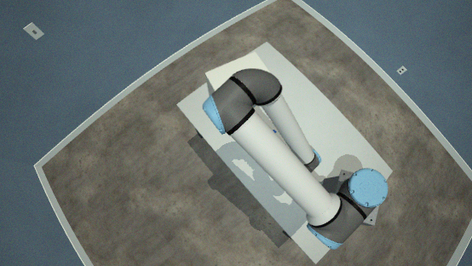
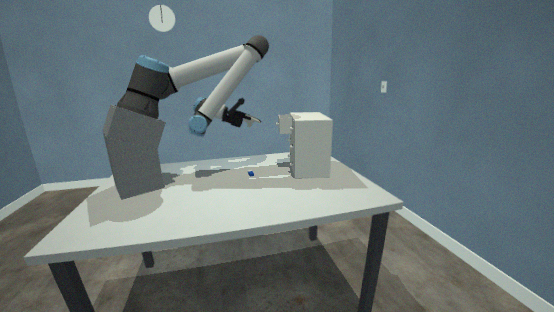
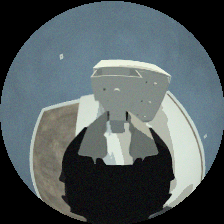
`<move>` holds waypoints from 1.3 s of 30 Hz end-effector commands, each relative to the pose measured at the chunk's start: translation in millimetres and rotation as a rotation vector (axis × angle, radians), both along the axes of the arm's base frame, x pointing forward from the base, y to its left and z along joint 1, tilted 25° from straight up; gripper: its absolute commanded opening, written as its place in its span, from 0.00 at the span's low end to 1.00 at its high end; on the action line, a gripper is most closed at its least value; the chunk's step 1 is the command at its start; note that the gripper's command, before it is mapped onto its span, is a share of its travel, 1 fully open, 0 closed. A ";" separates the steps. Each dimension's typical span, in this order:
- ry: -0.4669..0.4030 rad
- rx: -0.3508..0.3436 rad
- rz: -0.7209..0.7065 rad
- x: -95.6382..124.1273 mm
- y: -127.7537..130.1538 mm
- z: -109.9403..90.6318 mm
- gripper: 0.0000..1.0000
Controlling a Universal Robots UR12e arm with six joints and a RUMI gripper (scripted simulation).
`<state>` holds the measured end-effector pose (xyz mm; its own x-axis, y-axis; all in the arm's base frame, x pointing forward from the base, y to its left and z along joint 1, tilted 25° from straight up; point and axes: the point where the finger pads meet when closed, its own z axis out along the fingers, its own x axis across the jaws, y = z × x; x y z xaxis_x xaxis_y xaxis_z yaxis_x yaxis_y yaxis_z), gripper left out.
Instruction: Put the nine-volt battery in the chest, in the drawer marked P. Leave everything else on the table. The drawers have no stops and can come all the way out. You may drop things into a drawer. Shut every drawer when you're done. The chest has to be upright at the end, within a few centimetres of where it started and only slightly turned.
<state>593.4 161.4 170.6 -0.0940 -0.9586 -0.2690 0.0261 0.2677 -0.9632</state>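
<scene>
While the upright, off-white box-shaped chest (image 1: 230, 69) (image 2: 312, 150) (image 3: 150, 102) stands at the far end of the white rectangular table (image 1: 336, 124) (image 2: 215, 215) (image 3: 188, 135), a pale drawer with a small knob (image 2: 284, 125) (image 3: 109, 95) juts from its upper part; the other drawers look shut. Only a sliver of the open drawer's inside shows, so its contents cannot be told (nor can any letter be read). A small blue block (image 1: 274, 131) (image 2: 251, 173), apparently the nine-volt battery, lies on the table, in front of the chest and well apart from it. The white-and-grey jointed arm (image 1: 283, 170) (image 2: 232, 82) folds at a high elbow, its forearm sloping back down. At its end, the black gripper with pale fingers (image 2: 260, 121) points toward the open drawer, short of it, the fingertips drawn near each other with a narrow gap, grasping nothing.
</scene>
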 end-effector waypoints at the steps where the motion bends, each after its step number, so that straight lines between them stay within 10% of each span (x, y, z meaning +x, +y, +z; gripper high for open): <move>1: 0.000 0.000 0.000 -0.2 0.0 0.4 0.20; 39: 0.000 0.000 0.000 43.7 -4.9 2.6 0.20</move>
<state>631.5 157.1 172.6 -0.0940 -0.9586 -0.2689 0.0262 0.2677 -0.9632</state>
